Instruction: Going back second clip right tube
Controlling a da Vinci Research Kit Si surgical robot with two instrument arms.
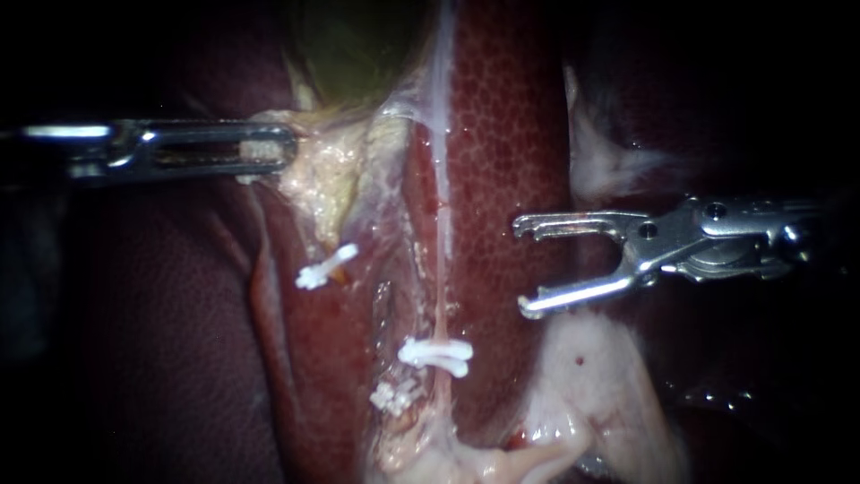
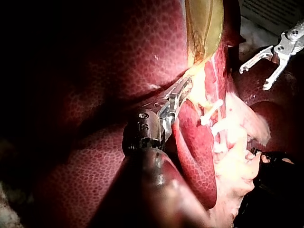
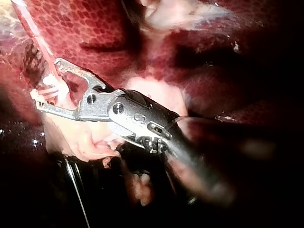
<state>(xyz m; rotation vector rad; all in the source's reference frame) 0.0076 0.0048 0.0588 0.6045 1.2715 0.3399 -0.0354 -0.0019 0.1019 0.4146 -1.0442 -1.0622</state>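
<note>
Gripping pale tissue point(image 1: 327, 175), left instrument's end effector point(image 1: 288, 148) shows clearest by endoscope; right instrument's point(image 1: 521, 267) gapes wide, empty.

No text, label, brand or number can be read in any view, save a letter like "S" on the right instrument's metal wrist. In the left wrist view a pale printed sheet point(image 2: 273, 12) lies beyond the right instrument point(image 2: 254, 79); it bears rows of dark print, too small and blurred to make out
</note>
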